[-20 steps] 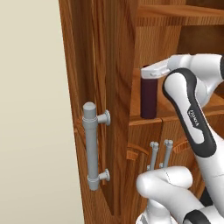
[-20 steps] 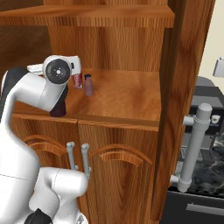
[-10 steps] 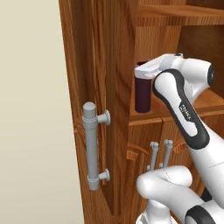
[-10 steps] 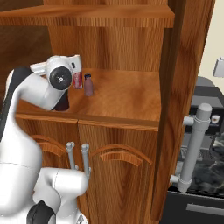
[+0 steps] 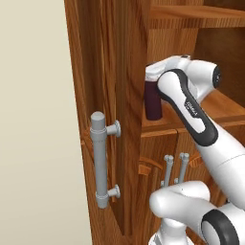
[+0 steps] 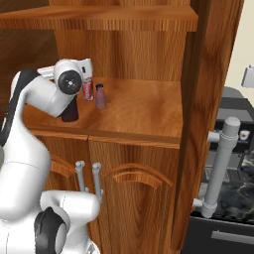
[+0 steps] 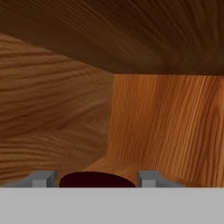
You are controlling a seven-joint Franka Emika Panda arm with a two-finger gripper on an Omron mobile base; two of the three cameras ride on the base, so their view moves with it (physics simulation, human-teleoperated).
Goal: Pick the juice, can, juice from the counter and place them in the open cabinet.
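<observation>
Carried leftward since earlier: dark maroon bottle [image 5: 153,101], clamped in gripper [image 7: 93,179]. Right base view alone reveals can [image 6: 88,90] and small bottle [image 6: 100,96], upper left of frame

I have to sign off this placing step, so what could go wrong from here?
1. The end effector is shut on the dark maroon bottle near the shelf's front edge; released there, it might tip off.
2. The can and small bottle stand just behind; pushing deeper may knock them.
3. The arm sits well clear of the cabinet's side walls but could scrape one if it swung wide on withdrawal.
</observation>
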